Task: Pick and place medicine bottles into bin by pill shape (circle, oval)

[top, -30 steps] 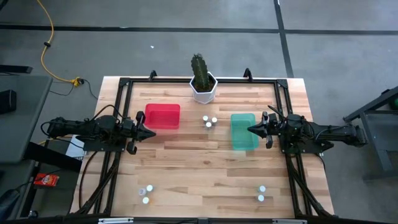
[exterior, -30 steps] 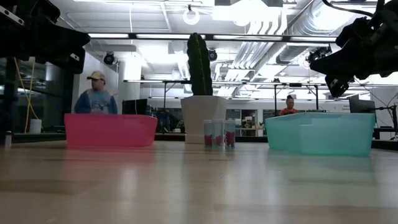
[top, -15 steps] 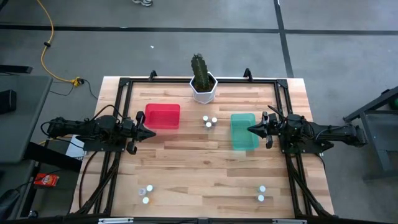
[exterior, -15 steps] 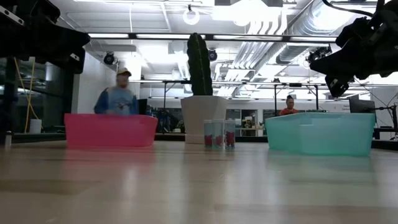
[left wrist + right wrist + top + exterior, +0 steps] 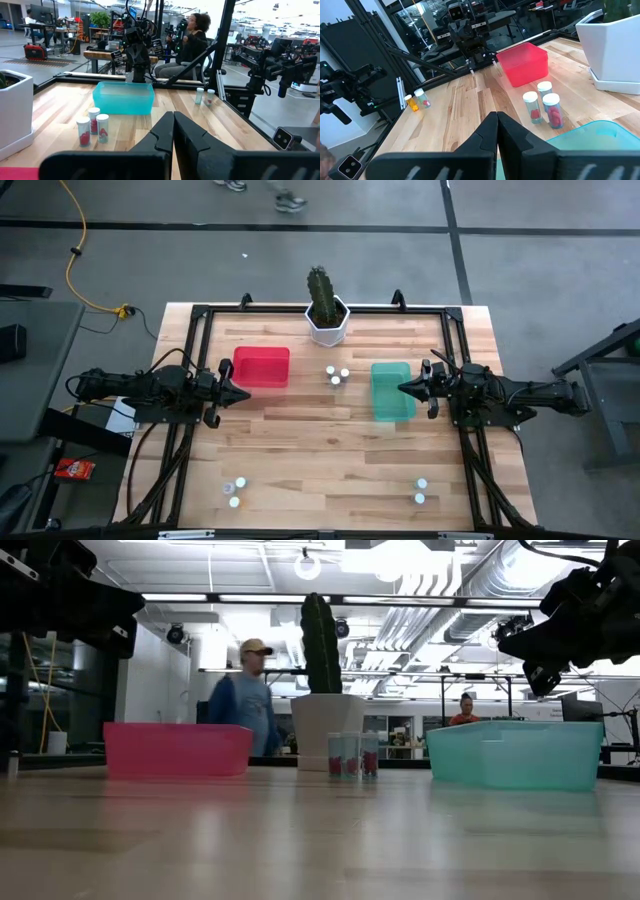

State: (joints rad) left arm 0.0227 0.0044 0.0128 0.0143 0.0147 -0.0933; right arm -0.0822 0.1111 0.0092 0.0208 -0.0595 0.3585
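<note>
Three white-capped medicine bottles (image 5: 337, 375) stand on their bases mid-table between the red bin (image 5: 262, 367) and the teal bin (image 5: 392, 390); they also show in the left wrist view (image 5: 92, 129) and the right wrist view (image 5: 543, 106). Three more bottles (image 5: 233, 490) stand near the front left, one with an orange body (image 5: 412, 103). Two more bottles (image 5: 420, 491) stand near the front right. My left gripper (image 5: 240, 393) is shut and empty above the table, just in front of the red bin. My right gripper (image 5: 405, 388) is shut and empty above the teal bin's right part.
A white hexagonal pot with a cactus (image 5: 327, 320) stands at the far edge's middle. A black frame (image 5: 200, 315) runs round the table. Bare wood (image 5: 330, 450) lies between the bins and the front bottles. A person (image 5: 245, 710) is in the room behind.
Both arms and all bottles have kept still. A person in the room beyond the table's far edge has walked toward the right, from behind the red bin toward the cactus pot.
</note>
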